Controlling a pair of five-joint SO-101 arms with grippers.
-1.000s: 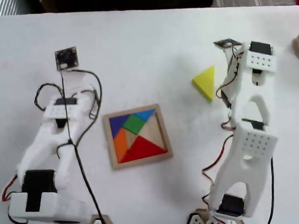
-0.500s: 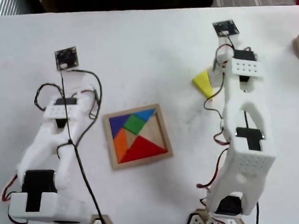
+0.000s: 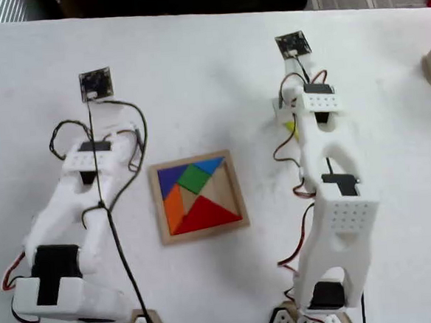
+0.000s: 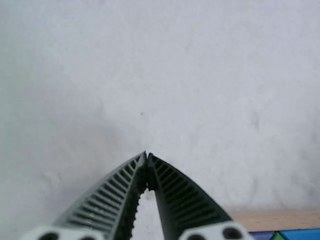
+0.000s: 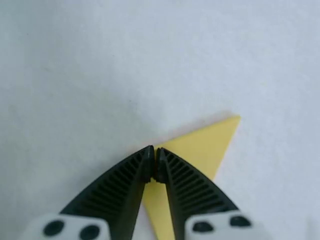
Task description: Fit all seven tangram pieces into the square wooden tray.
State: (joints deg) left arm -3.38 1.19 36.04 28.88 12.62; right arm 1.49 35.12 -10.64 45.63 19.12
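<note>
Yellow triangle (image 5: 200, 150) outside the tray (image 3: 157, 210)

It was seen flat on the white table (image 3: 193, 59), well apart from the square wooden tray's bare triangular gap. The right gripper (image 5: 152, 155), clenched empty, was held over it; opening was judged necessary before grasping. The left gripper (image 4: 146, 159) was clenched empty too.

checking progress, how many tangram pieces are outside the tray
1: the yellow triangle lies on the table right of the tray, under the right arm's jaws. The arms could hide more.
</note>
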